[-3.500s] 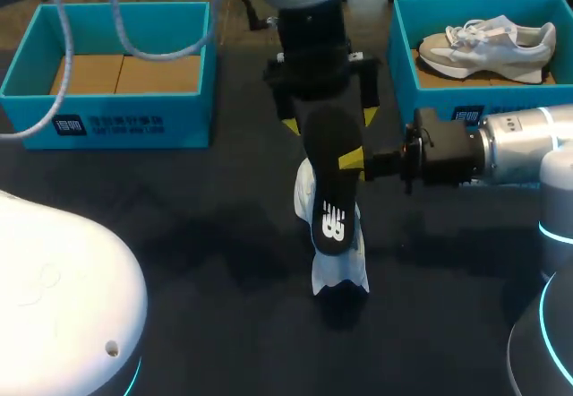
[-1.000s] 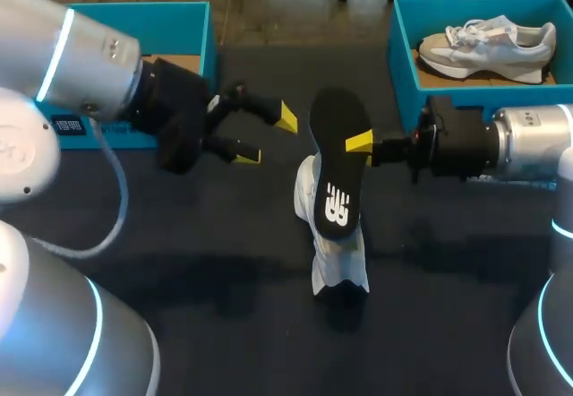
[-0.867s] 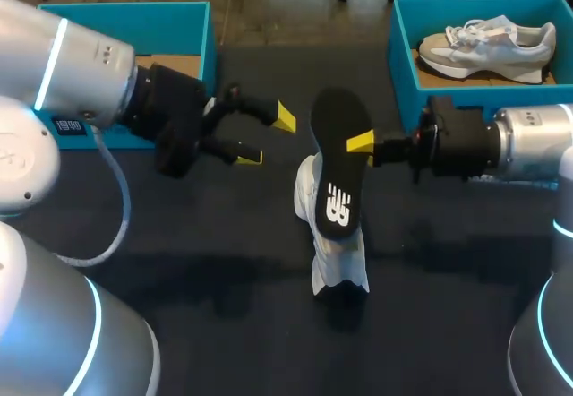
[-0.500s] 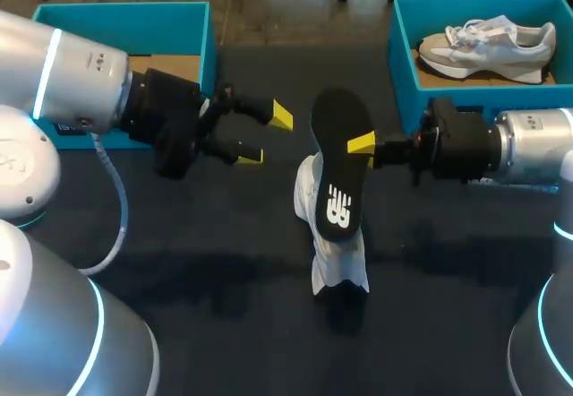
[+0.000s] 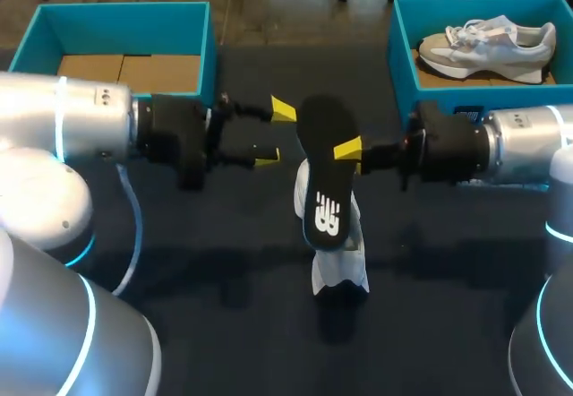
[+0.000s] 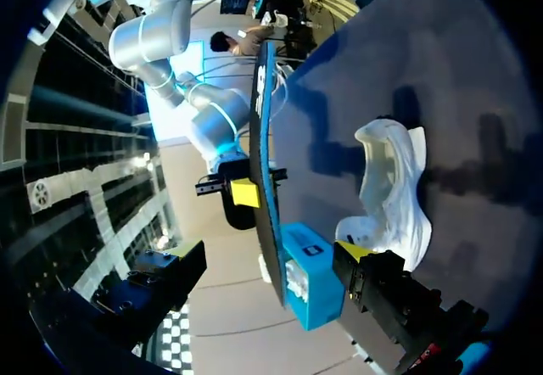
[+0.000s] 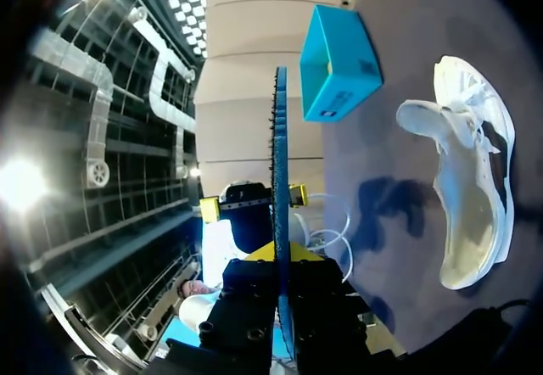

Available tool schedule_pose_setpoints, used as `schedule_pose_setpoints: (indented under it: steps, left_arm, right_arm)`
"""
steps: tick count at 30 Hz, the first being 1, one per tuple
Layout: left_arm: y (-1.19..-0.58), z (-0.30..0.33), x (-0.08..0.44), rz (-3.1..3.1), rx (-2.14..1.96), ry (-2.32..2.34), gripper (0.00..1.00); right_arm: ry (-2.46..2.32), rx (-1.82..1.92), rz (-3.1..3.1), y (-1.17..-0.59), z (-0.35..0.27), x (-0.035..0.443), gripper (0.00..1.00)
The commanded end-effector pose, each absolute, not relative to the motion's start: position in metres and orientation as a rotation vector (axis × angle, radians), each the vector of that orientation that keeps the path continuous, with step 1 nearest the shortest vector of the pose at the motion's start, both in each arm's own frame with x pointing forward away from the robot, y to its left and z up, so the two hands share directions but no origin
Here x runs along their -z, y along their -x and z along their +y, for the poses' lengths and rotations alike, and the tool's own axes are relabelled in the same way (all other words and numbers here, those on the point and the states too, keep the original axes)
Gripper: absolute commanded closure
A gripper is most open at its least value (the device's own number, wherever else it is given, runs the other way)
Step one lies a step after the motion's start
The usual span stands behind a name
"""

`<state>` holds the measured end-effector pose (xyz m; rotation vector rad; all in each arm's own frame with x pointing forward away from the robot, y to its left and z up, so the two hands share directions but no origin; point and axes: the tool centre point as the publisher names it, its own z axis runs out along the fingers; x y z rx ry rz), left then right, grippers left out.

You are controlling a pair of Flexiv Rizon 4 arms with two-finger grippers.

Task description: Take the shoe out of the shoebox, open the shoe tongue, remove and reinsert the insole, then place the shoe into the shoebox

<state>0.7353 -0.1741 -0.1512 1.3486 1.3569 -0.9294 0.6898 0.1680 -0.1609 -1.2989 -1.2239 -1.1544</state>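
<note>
My right gripper [image 5: 346, 150] is shut on the edge of a black insole [image 5: 325, 174], which hangs tilted above the white shoe [image 5: 337, 251] lying on the dark table. In the right wrist view the insole [image 7: 280, 180] shows edge-on between that gripper's [image 7: 284, 294] fingers, with the shoe [image 7: 472, 180] on the table beside it. From the left, my left gripper [image 5: 276, 133] stands open, its yellow tips just short of the insole's upper edge. In the left wrist view the insole [image 6: 265, 180] stands edge-on ahead of the left gripper [image 6: 271, 282], and the shoe [image 6: 390, 187] lies beyond.
An empty teal shoebox [image 5: 116, 12] with a cardboard floor stands at the back left. A second teal box [image 5: 403, 51] at the back right holds a grey-white sneaker [image 5: 488, 45]. The dark table [image 5: 224, 306] lies bare in front of the shoe.
My left arm swung from above the insole round to its left and has now closed in, fingers open. The right gripper shifted the insole slightly left and higher.
</note>
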Motion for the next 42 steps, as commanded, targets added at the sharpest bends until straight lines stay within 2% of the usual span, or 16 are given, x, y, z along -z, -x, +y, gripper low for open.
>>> schedule_pose_setpoints:
  steps: [1,15,16,17,18,19,25,26,28,30,34,37,41,42]
  left_arm:
    - [-0.744,-0.186,0.159,1.307,0.993,-1.289,0.00]
    - [-0.745,-0.209,0.160,1.259,1.085,-1.200,0.00]
    - [-0.745,-0.211,0.159,1.259,1.081,-1.200,0.20]
    - [-0.745,-0.212,0.159,1.259,1.080,-1.199,0.33]
    - [-0.745,-0.213,0.159,1.254,1.088,-1.186,0.37]
    - [-0.745,-0.215,0.158,1.243,1.079,-1.185,0.51]
    - [-0.743,-0.221,0.160,1.241,1.091,-1.164,0.56]
    - [-0.742,-0.222,0.160,1.242,1.092,-1.163,0.64]
    - [-0.741,-0.222,0.161,1.243,1.092,-1.161,0.67]
    - [-0.741,-0.222,0.163,1.247,1.090,-1.157,0.81]
    - [-0.743,-0.220,0.165,1.260,1.086,-1.138,0.85]
    - [-0.744,-0.219,0.165,1.261,1.086,-1.131,0.99]
    - [-0.745,-0.219,0.164,1.264,1.092,-1.119,1.00]
    - [-0.745,-0.219,0.164,1.273,1.101,-1.111,1.00]
  right_arm:
    - [1.308,1.140,-1.234,-0.693,0.180,0.159,1.00]
    - [1.292,1.155,-1.259,-0.695,0.190,0.156,1.00]
    - [1.290,1.155,-1.259,-0.695,0.190,0.156,1.00]
    - [1.290,1.155,-1.259,-0.695,0.190,0.156,1.00]
    - [1.287,1.155,-1.260,-0.696,0.191,0.156,1.00]
    - [1.287,1.154,-1.261,-0.696,0.191,0.156,1.00]
    - [1.294,1.141,-1.272,-0.699,0.190,0.155,1.00]
    - [1.295,1.140,-1.272,-0.699,0.190,0.155,1.00]
    - [1.299,1.140,-1.271,-0.699,0.190,0.155,1.00]
    - [1.301,1.143,-1.268,-0.699,0.190,0.155,1.00]
    - [1.300,1.147,-1.263,-0.699,0.190,0.156,1.00]
    - [1.299,1.147,-1.261,-0.699,0.191,0.157,1.00]
    - [1.296,1.146,-1.262,-0.699,0.191,0.157,1.00]
    - [1.303,1.154,-1.254,-0.698,0.191,0.158,0.66]
